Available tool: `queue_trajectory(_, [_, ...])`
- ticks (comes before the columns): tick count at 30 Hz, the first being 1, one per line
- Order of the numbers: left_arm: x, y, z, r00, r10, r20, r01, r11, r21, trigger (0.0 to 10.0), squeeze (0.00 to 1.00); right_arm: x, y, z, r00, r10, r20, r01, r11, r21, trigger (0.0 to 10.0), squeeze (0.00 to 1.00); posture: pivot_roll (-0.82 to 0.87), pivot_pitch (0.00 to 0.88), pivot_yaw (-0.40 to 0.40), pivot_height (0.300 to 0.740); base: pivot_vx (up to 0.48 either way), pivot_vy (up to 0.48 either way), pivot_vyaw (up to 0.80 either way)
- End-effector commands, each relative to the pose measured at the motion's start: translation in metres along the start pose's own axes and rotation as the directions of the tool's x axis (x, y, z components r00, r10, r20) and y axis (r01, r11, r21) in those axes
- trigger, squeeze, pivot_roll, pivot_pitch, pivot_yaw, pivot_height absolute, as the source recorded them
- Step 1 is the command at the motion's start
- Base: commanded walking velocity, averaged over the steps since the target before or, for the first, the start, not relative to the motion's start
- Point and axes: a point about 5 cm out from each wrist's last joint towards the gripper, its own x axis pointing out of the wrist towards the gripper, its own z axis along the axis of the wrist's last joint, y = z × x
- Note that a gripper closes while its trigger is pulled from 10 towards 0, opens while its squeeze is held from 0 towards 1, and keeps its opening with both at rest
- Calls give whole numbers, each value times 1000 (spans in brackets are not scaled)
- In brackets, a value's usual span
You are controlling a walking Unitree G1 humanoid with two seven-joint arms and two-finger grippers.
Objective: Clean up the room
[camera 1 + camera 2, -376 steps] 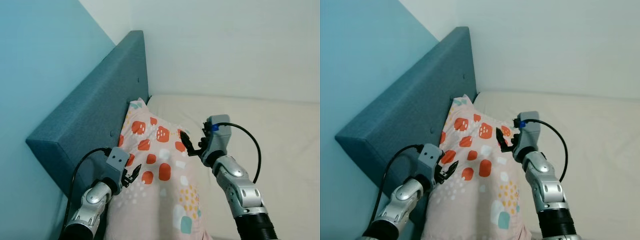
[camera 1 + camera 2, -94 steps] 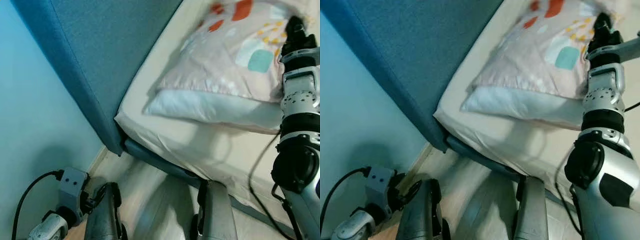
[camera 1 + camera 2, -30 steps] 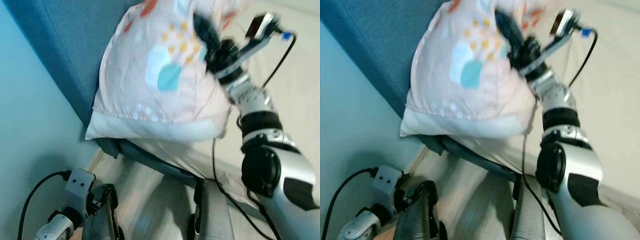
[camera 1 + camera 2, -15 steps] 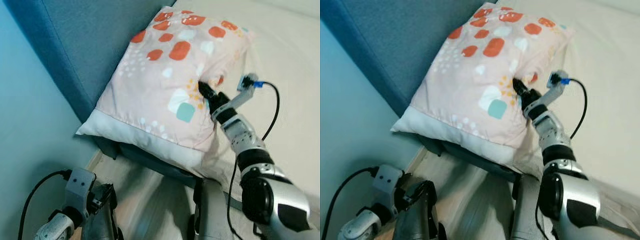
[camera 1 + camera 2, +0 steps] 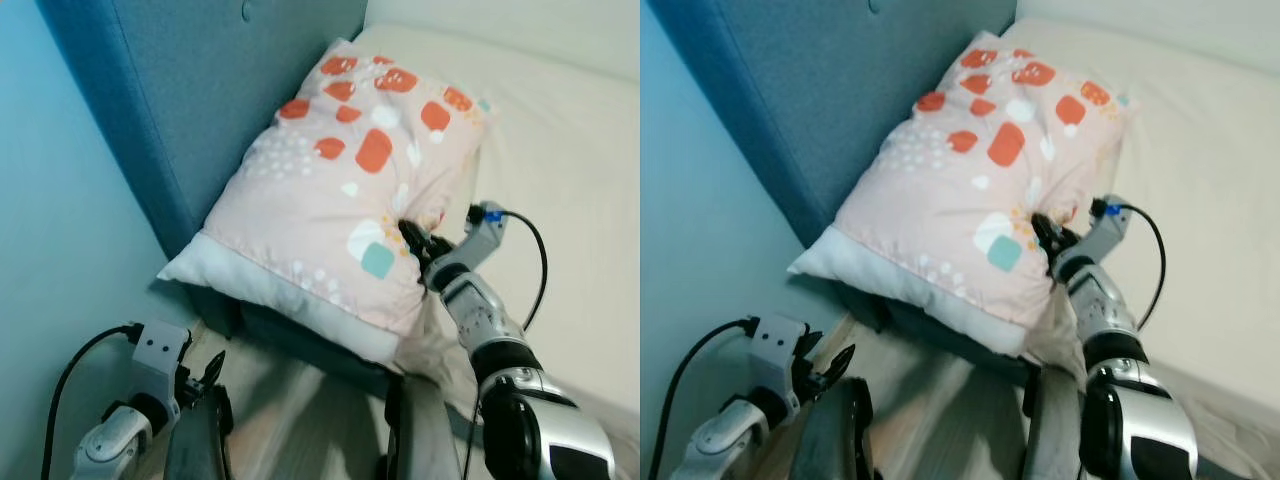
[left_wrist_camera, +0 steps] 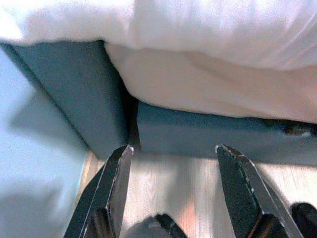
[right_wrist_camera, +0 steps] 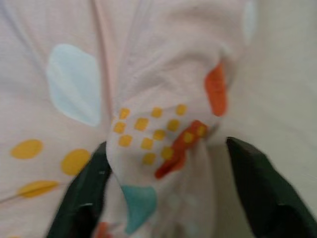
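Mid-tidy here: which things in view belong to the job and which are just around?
Part of the job:
- pillow, lying on the bed against the headboard
- right gripper, its fingers spread around a bunched fold of the pillow
- left gripper, idle low near the floor

Just around:
- headboard
- mattress
- wall

From the head we look steeply down on the pillow (image 5: 350, 190) and bed (image 5: 560, 150), both eyes alike. Our left wrist faces the bed's base low down; our right wrist sits close on the pillow.
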Motion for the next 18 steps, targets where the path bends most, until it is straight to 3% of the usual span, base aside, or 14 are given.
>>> queue_trajectory(1, [-3, 3, -12, 999, -1, -46, 1, 1000, -13, 10000, 0, -9, -12, -17, 996, -43, -76, 41, 999, -17, 10000, 1000, 146, 162, -47, 486, 0, 0, 0])
queue_trajectory(5, [-3, 5, -14, 999, 0, -55, -1, 1000, -10, 10000, 0, -11, -13, -14, 997, -40, -62, 39, 999, -17, 10000, 1000, 146, 162, -47, 486, 0, 0, 0])
queue_trajectory(7, [-4, 13, -31, 992, 22, -128, -22, 1000, 2, 10000, 0, -17, -17, 12, 997, -56, 46, 60, 994, -90, 10000, 1000, 122, 134, -48, 486, 0, 0, 0])
queue_trajectory(10, [-6, 16, -40, 986, 33, -162, -32, 999, 7, 10000, 0, -19, -16, 27, 992, -64, 112, 78, 988, -133, 10000, 1000, 115, 131, -50, 486, 0, 0, 0])
queue_trajectory(11, [-8, 18, -47, 981, 41, -191, -40, 999, 9, 10000, 0, -22, -12, 45, 980, -49, 192, 89, 975, -203, 10000, 1000, 109, 127, -53, 486, 0, 0, 0])
queue_trajectory(12, [-9, 18, -54, 976, 43, -214, -41, 999, 12, 10000, 0, -24, -2, 62, 963, -8, 268, 82, 961, -265, 10000, 686, 112, 118, -58, 486, 0, 0, 0])
queue_trajectory(13, [-12, 18, -62, 968, 39, -246, -36, 999, 18, 10000, 0, -24, 18, 75, 943, 92, 319, 10, 952, -305, 10000, 0, 111, 116, -59, 486, 0, 0, 0])
queue_trajectory(14, [-12, 18, -62, 968, 39, -246, -36, 999, 18, 10000, 0, -24, 18, 75, 943, 92, 319, 10, 952, -305, 10000, 0, 111, 116, -59, 486, 0, 0, 0])
queue_trajectory(15, [-13, 17, -67, 963, 36, -267, -30, 999, 23, 10000, 0, -25, 31, 82, 924, 161, 345, -41, 943, -330, 10000, 0, 111, 116, -59, 486, 0, 0, 0])
queue_trajectory(17, [-13, 17, -67, 963, 36, -267, -30, 999, 23, 10000, 0, -25, 31, 82, 924, 161, 345, -41, 943, -330, 10000, 0, 111, 116, -59, 486, 0, 0, 0])
queue_trajectory(18, [-16, 17, -77, 951, 39, -306, -36, 999, 17, 10000, 0, -26, 52, 85, 904, 262, 338, -130, 921, -367, 10000, 0, 114, 112, -61, 486, 0, 0, 0])
